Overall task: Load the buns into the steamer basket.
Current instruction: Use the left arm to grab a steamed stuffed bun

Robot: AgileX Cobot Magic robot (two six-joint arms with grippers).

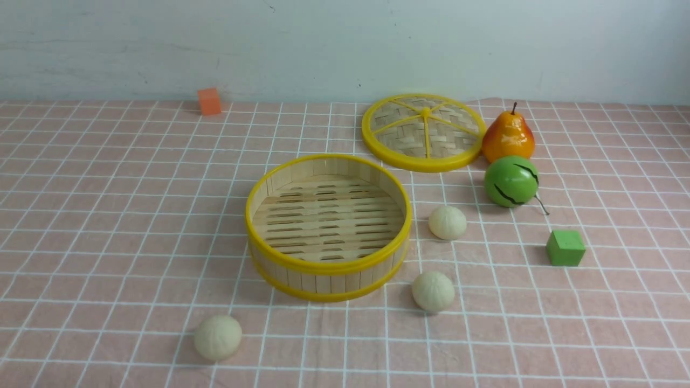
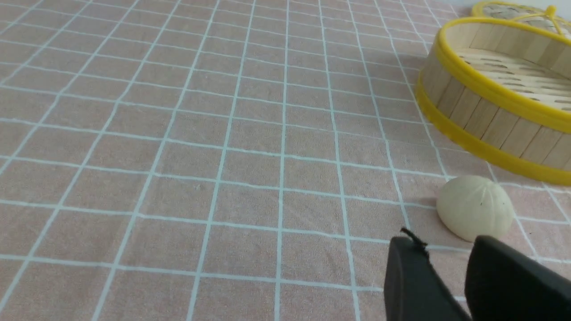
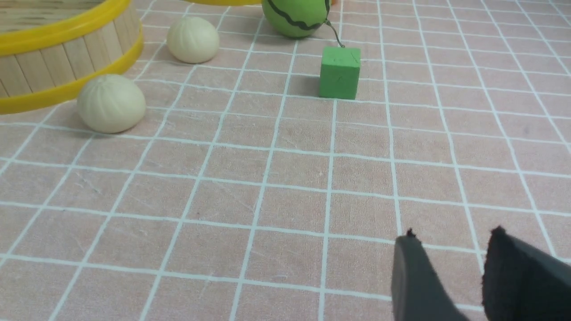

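Observation:
The steamer basket (image 1: 328,268) stands empty in the middle of the pink checked cloth. Three cream buns lie around it on the cloth: one at the front left (image 1: 218,337), one at its front right (image 1: 433,291), one at its right (image 1: 447,222). Neither arm shows in the front view. In the left wrist view my left gripper (image 2: 446,245) is open and empty, a short way from the front-left bun (image 2: 473,206) and the basket (image 2: 482,120). My right gripper (image 3: 453,236) is open over bare cloth, well short of two buns (image 3: 110,103) (image 3: 192,39).
A woven lid (image 1: 425,132) with yellow spokes lies behind the basket to the right. Next to it are an orange pear (image 1: 508,137), a green cracked fruit (image 1: 511,181) and a green cube (image 1: 565,248). An orange cube (image 1: 209,101) sits far back left.

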